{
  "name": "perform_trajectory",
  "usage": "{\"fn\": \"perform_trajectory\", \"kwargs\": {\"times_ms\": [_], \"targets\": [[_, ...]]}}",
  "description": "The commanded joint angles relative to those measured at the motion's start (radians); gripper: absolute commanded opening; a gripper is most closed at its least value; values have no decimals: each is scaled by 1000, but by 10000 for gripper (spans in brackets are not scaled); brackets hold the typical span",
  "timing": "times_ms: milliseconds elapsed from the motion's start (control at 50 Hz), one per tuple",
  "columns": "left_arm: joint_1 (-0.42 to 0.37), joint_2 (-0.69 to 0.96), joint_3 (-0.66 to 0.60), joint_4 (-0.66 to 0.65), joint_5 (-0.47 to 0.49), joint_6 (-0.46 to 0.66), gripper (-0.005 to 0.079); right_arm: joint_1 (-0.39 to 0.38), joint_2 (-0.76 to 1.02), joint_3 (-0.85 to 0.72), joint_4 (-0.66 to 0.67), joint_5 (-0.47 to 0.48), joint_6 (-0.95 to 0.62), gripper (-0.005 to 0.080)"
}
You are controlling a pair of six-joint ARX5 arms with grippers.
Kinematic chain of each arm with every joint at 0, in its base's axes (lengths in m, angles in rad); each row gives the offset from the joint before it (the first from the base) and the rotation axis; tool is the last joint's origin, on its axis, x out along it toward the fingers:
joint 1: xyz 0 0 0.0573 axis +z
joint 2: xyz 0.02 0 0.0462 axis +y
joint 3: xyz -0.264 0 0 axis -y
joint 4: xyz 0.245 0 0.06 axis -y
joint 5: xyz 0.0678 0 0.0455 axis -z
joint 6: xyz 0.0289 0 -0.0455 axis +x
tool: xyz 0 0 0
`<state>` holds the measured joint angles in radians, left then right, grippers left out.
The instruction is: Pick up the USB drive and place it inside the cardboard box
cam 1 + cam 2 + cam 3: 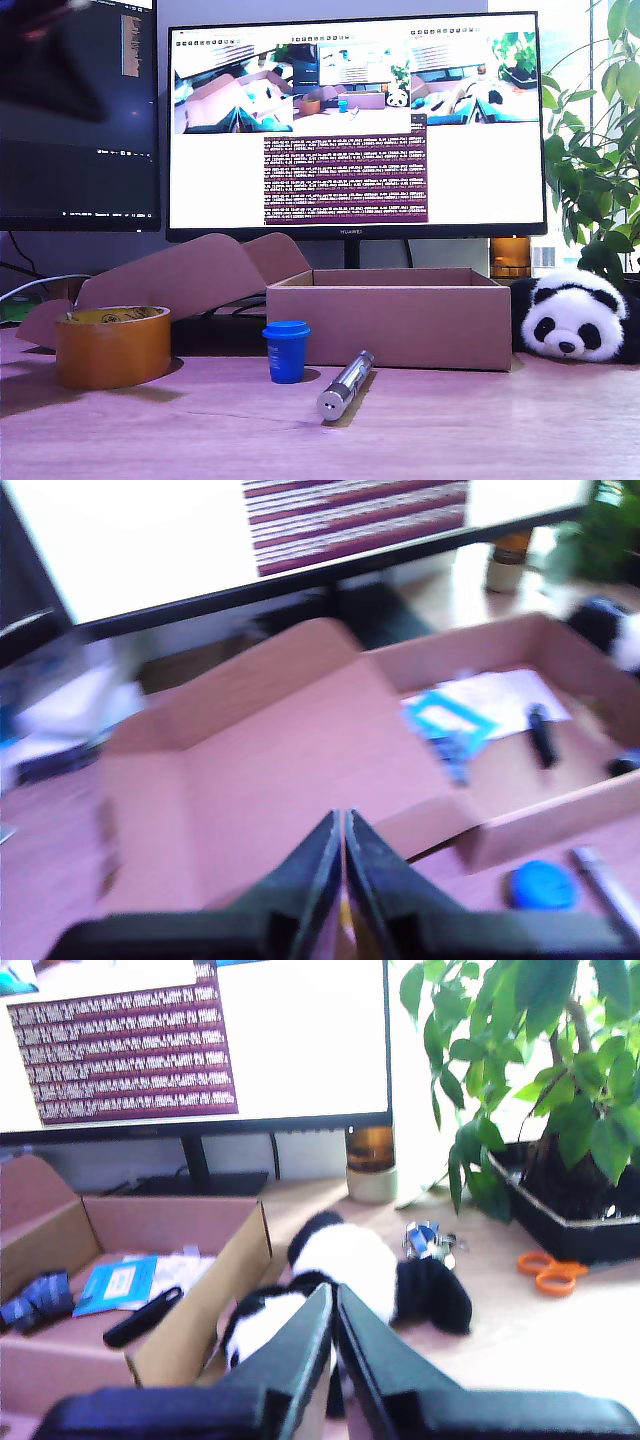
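my first tool (343, 880), black tapered fingers; my second tool (334, 1355), black, wedge-shaped

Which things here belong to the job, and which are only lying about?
Job: USB drive, still outside the cardboard box.

Lying about: tape roll, blue cup, silver cylinder, panda toy, scissors, plant, monitor.

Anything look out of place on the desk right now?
The silver cylinder lies on its side, angled in front of the cardboard box. The USB drive is still outside that box. Nothing looks spilled or damaged.
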<state>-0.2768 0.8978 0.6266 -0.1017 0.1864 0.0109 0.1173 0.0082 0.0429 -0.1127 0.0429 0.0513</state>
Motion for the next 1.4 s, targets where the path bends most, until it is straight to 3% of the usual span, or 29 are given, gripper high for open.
{"fn": "perform_trajectory", "kwargs": {"times_ms": [0, 300, 500, 720, 1040, 1380], "targets": [[27, -40, -52, 35, 11, -15, -21, -3, -6, 12, -18, 0, 1, -12], [152, -217, -209, 103, 35, -87, -21, -3, -6, 12, -203, 0, 1, -12], [161, -363, -308, 130, -1, -166, -21, -3, -6, 12, -196, 0, 1, -12], [161, -534, -423, 116, -49, -179, -21, -3, -6, 12, -196, 0, 1, -12], [161, -722, -507, -2, -66, -198, -21, -3, -6, 12, -196, 0, 1, -12], [161, -877, -517, -158, -90, -198, -21, -3, -6, 12, -196, 0, 1, -12]]}}
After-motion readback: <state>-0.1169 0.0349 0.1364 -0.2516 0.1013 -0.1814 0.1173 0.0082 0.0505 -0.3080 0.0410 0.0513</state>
